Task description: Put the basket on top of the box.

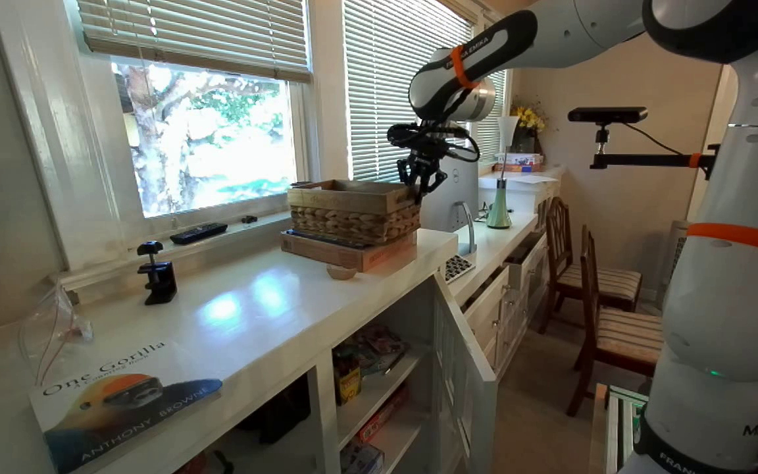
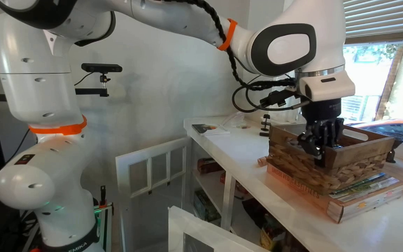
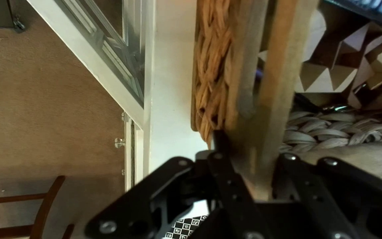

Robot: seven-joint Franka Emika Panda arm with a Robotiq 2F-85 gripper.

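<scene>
The brown woven basket (image 1: 353, 220) with a wooden rim rests on top of the box (image 1: 385, 259) in both exterior views. Part of the colourful top of the box (image 2: 362, 203) shows beyond the basket (image 2: 292, 164); its brownish side carries lettering. At a corner of the basket, my gripper (image 2: 325, 154) points down and straddles the rim. In the wrist view the wooden rim of the basket (image 3: 277, 66) fills the space between the jaws of my gripper (image 3: 250, 156): a finger stands outside, the opposite one inside. White folded paper shapes (image 3: 330, 78) lie in the basket.
On the white counter (image 1: 254, 309) are a picture book (image 1: 122, 408), a black clamp (image 1: 157, 280) and a small tan piece (image 1: 341, 272) by the box. A monitor (image 1: 451, 197) stands behind the gripper. An open cabinet door (image 1: 464, 375) juts out below.
</scene>
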